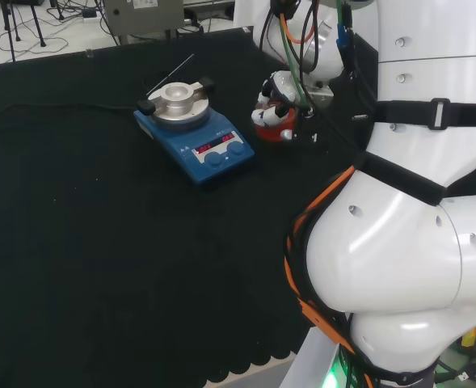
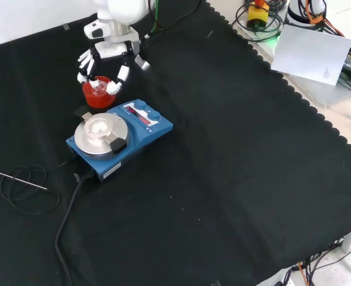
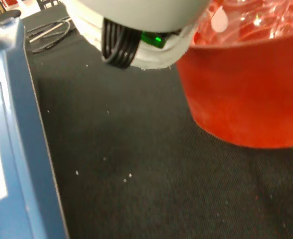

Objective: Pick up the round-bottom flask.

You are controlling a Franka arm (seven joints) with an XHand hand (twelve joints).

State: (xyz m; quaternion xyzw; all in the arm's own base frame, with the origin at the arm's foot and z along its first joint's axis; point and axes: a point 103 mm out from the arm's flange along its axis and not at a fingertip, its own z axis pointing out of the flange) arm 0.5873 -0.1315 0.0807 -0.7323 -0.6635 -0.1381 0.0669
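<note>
bench (image 2: 235,179): black cloth | blue hotplate (image 2: 120,137) | red stand (image 2: 98,95) | cable (image 2: 21,189)

A: Bench covering?

B: Black cloth (image 2: 235,179) over the whole bench, with a scalloped edge (image 2: 318,113) running from 1 o'clock down to 4 o'clock in the front view. Small pale specks lie on the cloth in the wrist view.

A: Beyond the edge?

B: At 2 o'clock in the front view, a pale surface with a white sheet of paper (image 2: 312,53) and coiled cables (image 2: 264,24) beside it.

A: The far side, head view?

B: A light floor (image 1: 35,44) at 11 o'clock, black stand legs (image 1: 23,28) on it, loose cables, and a grey box (image 1: 145,14) at 12 o'clock.

A: Lighting?

B: Even, no hard shadows.
</note>
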